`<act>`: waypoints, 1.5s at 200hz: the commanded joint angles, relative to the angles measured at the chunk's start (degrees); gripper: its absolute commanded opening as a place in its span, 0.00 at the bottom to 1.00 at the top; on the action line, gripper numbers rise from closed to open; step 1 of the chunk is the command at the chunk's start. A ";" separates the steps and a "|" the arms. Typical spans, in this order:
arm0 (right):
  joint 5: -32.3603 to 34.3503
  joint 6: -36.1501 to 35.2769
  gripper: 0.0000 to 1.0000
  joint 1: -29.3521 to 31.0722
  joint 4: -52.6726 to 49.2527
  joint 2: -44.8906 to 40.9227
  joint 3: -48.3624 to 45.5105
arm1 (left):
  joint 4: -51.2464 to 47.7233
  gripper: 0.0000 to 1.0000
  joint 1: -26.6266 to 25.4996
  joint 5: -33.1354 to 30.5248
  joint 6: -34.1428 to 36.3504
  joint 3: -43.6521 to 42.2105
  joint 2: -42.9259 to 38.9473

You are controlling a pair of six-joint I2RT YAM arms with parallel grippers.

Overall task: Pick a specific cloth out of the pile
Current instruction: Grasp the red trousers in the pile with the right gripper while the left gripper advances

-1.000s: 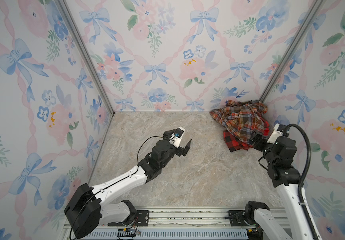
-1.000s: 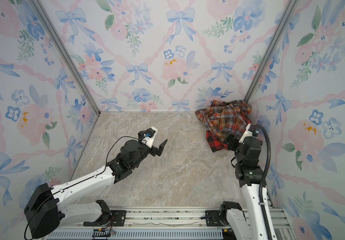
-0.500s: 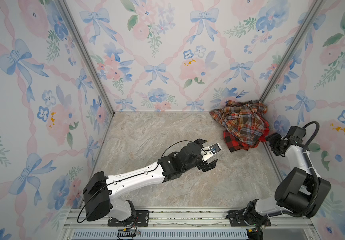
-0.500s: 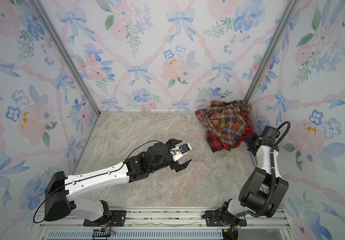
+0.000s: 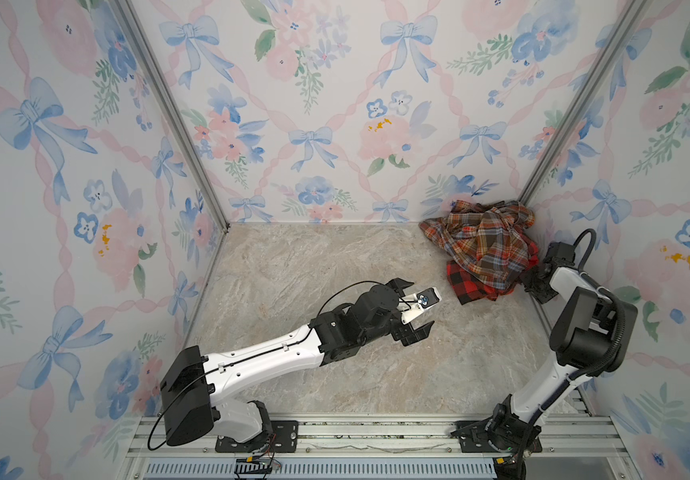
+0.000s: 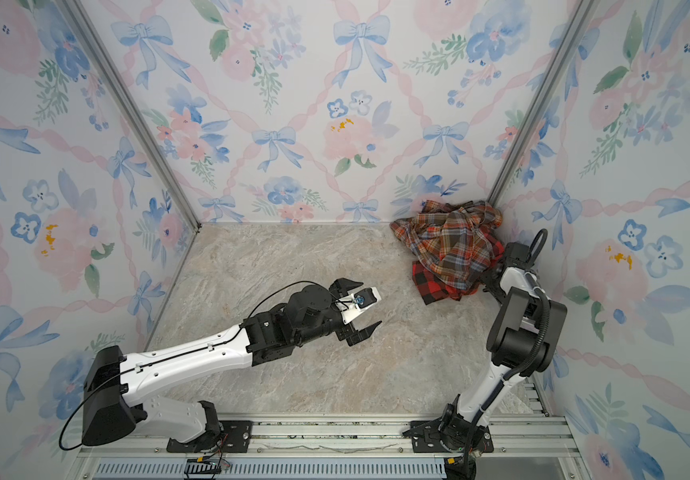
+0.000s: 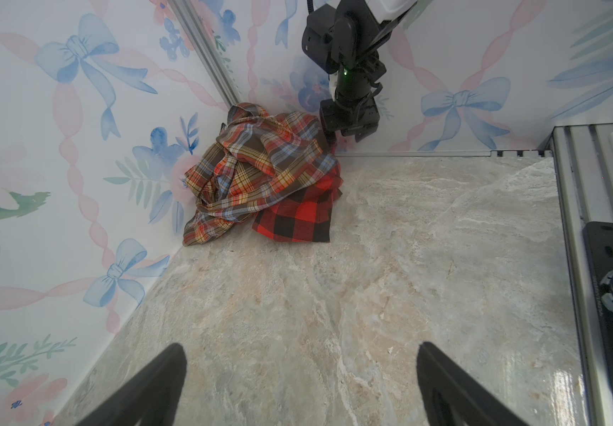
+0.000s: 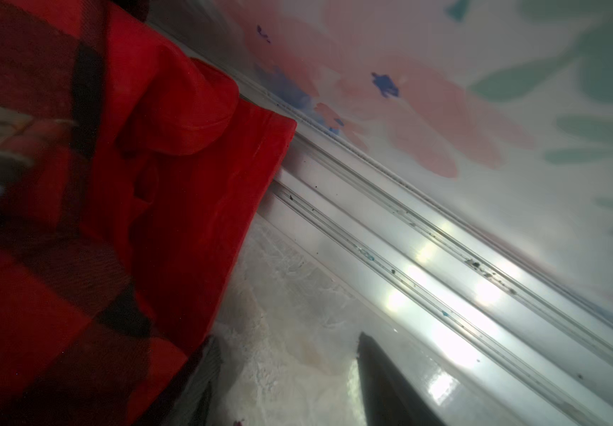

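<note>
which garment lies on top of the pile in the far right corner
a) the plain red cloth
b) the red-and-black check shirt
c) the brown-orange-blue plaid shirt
c: the brown-orange-blue plaid shirt drapes over the other two. The red-and-black check shirt pokes out under its near edge, and the plain red cloth shows only on the wall side.

Legible text: none. No lettering, label, brand or number can be read on the pile (image 5: 480,253), wallpaper (image 5: 335,104) or base rail (image 5: 376,436).
</note>
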 commanded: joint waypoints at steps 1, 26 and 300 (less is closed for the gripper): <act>1.09 -1.75 0.61 -0.37 -0.22 2.85 4.96 | -0.36 0.98 -0.32 -0.97 -1.96 -1.25 -2.07; -0.05 -1.45 0.61 -1.06 0.35 5.84 6.90 | -0.97 0.98 -0.32 -0.96 -1.70 -1.28 -2.56; -11.31 -2.23 0.00 -1.95 -2.38 16.36 20.55 | -1.79 0.98 -3.11 -2.93 -3.73 -3.84 -4.56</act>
